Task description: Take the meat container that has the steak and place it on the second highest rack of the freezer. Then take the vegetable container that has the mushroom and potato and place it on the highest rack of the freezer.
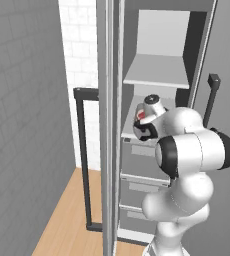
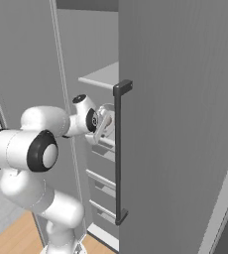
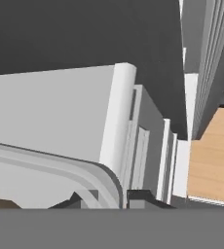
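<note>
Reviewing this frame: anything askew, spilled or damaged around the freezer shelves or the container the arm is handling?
Nothing stands out. The freezer is open and its shelves look level. The gripper is at the lower shelf with the container, whose rim sits over the shelf surface. A bit of red shows by the gripper. Nothing looks spilled or damaged.

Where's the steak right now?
The steak shows in the left base view at the claw, just above the second-highest freezer shelf, below the top shelf.

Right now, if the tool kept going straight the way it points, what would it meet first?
Probably the light-grey shelf of the freezer, just past the rim of the container at the tool. Depth is hard to judge.
</note>
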Robot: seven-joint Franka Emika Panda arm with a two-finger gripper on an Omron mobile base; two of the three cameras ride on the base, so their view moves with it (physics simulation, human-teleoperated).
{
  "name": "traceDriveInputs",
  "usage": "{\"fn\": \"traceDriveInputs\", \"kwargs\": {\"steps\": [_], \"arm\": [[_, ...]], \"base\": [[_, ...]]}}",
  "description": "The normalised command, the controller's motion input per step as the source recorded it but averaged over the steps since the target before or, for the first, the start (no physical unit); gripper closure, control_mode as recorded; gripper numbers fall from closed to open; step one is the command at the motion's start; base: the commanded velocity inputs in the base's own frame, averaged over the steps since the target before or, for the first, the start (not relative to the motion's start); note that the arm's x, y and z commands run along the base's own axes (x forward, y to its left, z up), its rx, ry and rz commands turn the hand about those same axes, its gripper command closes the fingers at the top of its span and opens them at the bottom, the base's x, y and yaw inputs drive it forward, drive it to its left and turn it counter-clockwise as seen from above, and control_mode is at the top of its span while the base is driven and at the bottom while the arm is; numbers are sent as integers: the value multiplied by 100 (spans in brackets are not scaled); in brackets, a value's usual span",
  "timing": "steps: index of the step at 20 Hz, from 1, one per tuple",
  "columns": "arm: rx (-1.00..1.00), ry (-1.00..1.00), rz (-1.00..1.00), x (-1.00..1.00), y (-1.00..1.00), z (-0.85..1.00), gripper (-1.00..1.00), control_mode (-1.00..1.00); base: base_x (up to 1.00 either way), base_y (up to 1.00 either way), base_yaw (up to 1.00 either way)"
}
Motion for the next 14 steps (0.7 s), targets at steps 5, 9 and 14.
{"fn": "traceDriveInputs", "kwargs": {"steps": [5, 9, 14], "arm": [[0, 0, 0, 49, -16, -21, 100, -100], [0, 0, 0, 60, -7, -18, 100, -100], [3, -7, -6, 21, -8, 0, -100, -100]], "base": [[0, 0, 0], [0, 0, 0], [0, 0, 0]]}}
